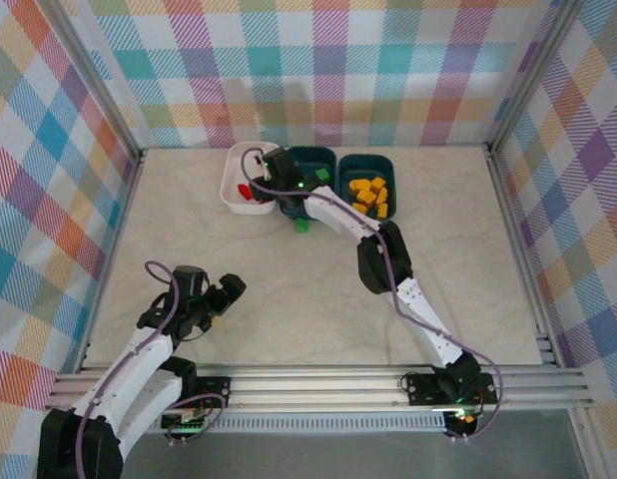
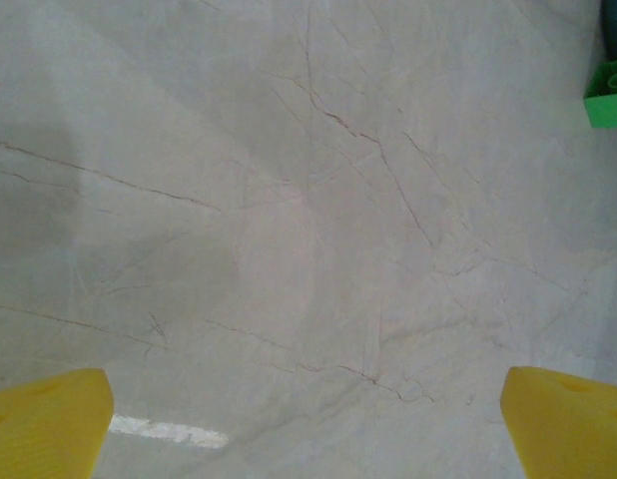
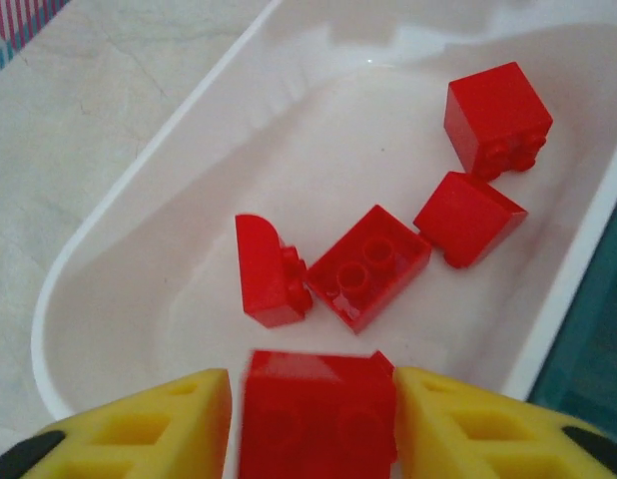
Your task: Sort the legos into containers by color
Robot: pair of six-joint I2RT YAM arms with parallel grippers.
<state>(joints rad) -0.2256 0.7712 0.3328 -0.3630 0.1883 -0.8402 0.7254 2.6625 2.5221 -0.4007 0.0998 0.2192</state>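
Left gripper (image 1: 227, 291) sits lower left of the top view, low over bare table (image 1: 289, 329). Jaws released wide, nothing between the yellow fingers (image 2: 49, 419), which sit at the wrist frame's bottom corners.

White bin (image 1: 232, 170), upper centre-left: right gripper (image 3: 313, 439) hangs over its near end with a red brick (image 3: 308, 399) between the fingers. The brick is blurred while the fingers are sharp, so it may be dropping. The claw is opening, letting go of it. Four red bricks (image 3: 368, 266) lie loose on the bin floor, close together in a chain, touching or nearly so.

Green brick on the table (image 1: 302, 226), just in front of the bins (also top right of the left wrist view).

Middle teal bin (image 1: 323, 150): one green brick (image 1: 320, 176) visible; the arm covers the rest.

Right teal bin (image 1: 390, 160): a heap of yellow bricks (image 1: 370, 195).

Step in hand, I'd say: depositing red in the white bin. Next: confirm release, lift clear of the rim, then fetch the stray green for the middle bin. That's a short reach for the right arm.
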